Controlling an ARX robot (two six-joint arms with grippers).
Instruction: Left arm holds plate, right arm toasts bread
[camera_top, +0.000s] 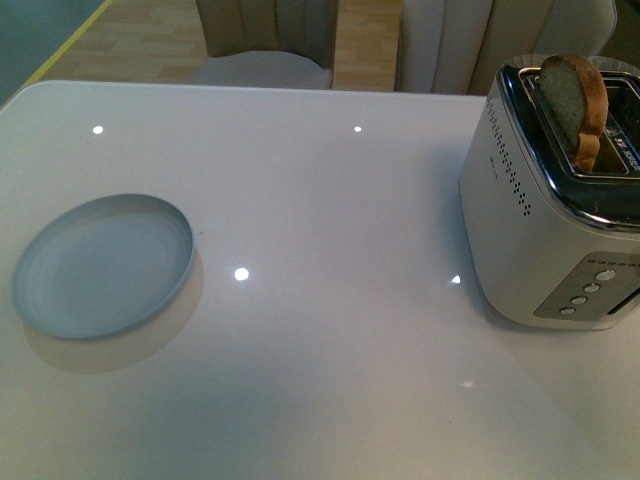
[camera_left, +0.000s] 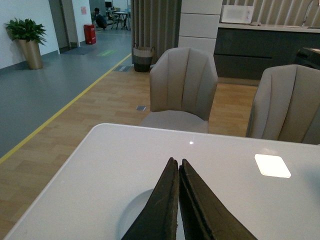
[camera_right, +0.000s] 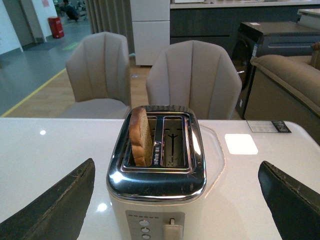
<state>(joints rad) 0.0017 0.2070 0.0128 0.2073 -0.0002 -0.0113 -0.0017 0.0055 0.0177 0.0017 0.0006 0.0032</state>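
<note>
The pale blue-grey plate (camera_top: 103, 265) lies empty on the white table at the left. In the left wrist view my left gripper (camera_left: 175, 165) is shut, its black wedge tips together above the plate (camera_left: 131, 215). The bread slice (camera_top: 577, 105) stands upright in one slot of the white and chrome toaster (camera_top: 540, 220) at the right, its top sticking out. In the right wrist view my right gripper (camera_right: 177, 172) is open, its fingers (camera_right: 60, 202) wide on either side of the toaster (camera_right: 157, 185), with the bread (camera_right: 140, 136) in one slot. Neither arm shows in the front view.
The toaster's lever (camera_right: 171, 227) and round buttons (camera_right: 145, 227) face my right gripper. The other slot (camera_right: 175, 141) holds nothing. Two beige chairs (camera_right: 192, 80) stand behind the table's far edge. The white table (camera_top: 330, 300) spans between plate and toaster.
</note>
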